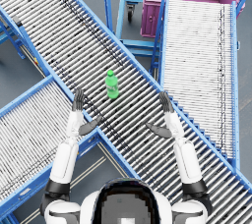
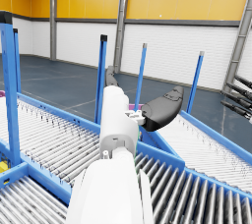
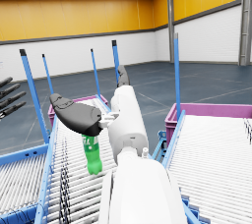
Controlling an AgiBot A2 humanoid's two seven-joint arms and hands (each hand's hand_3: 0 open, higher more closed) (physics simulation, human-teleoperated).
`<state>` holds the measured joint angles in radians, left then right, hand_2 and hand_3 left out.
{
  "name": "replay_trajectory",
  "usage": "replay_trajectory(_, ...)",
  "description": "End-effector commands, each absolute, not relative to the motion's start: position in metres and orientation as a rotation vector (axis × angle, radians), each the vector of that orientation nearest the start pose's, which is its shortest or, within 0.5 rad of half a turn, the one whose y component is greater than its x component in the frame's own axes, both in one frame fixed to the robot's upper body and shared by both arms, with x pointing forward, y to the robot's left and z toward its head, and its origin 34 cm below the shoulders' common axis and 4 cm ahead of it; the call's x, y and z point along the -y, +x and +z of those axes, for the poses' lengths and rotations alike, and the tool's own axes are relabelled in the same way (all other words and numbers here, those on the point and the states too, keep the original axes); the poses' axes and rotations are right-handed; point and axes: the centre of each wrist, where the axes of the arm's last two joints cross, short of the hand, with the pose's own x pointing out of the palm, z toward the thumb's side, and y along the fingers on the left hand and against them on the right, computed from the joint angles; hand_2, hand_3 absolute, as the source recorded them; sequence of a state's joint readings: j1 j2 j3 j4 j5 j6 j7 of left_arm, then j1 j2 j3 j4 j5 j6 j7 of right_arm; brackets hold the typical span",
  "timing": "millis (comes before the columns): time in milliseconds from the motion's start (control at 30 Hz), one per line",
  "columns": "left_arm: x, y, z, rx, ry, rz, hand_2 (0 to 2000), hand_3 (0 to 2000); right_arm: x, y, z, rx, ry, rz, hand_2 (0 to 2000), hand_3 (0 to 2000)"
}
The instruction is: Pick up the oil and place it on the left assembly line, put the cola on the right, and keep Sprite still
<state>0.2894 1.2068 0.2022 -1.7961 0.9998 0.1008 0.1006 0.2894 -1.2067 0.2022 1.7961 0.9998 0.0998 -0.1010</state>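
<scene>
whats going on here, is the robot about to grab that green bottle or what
Not by the look of it. The robot stands at the main roller conveyor, with the left line and the right line beside it. The green Sprite bottle stands upright on the rollers, out in front between the two hands. The left hand and right hand are both open over the rollers, holding nothing and not touching the bottle. No oil or cola is in view.
</scene>
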Motion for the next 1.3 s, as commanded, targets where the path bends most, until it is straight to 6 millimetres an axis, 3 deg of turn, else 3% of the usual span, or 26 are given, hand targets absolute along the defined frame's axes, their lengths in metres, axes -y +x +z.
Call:
replay_trajectory(33, -0.2007, 0.2545, 0.2286, 0.388, 0.074, -1.777, 0, 0, 0.2007, 0.2545, 0.2286, 0.376, -0.134, 1.971, 0, 0)
replay_trajectory(1300, -0.2007, 0.2545, 0.2286, 0.388, 0.074, -1.777, 0, 0, 0.2007, 0.2545, 0.2286, 0.376, -0.134, 1.971, 0, 0)
